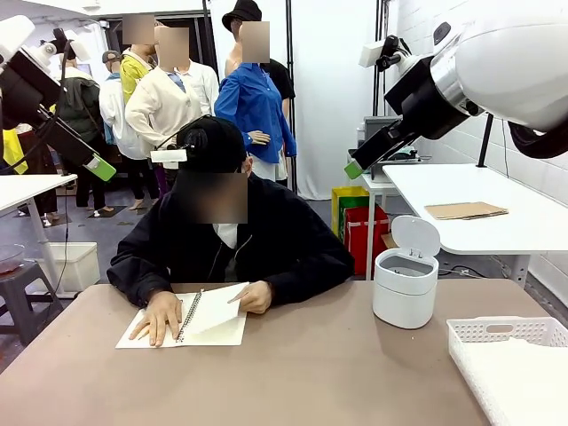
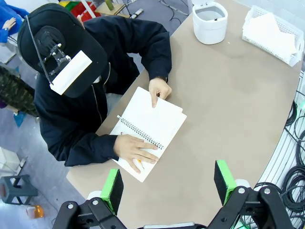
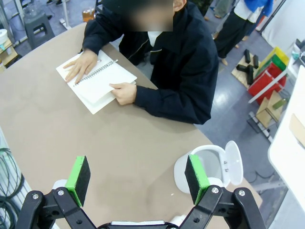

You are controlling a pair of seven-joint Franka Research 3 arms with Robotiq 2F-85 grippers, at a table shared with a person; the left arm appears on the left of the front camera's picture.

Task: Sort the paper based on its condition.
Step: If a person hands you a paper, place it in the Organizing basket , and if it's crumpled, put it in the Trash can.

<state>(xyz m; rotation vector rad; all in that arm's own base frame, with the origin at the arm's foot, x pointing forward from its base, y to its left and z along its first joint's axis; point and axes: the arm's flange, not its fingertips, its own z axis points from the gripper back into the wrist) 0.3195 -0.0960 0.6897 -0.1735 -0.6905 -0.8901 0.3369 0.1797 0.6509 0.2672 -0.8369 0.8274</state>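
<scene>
Fingers of the left gripper (image 2: 167,171) and right gripper (image 3: 136,161) gape wide, empty; the person's hand (image 1: 256,297) lifts a page (image 1: 216,312) at the worktop's (image 1: 311,373) far edge, nearer the left arm.

White basket (image 1: 497,330) partly beyond the front view's right edge.

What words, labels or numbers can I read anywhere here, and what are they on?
No text can be read in any view.
The notebook pages look blank.
The white bin and white basket show no print.
The white tag on the person's cap shows no lettering.
</scene>
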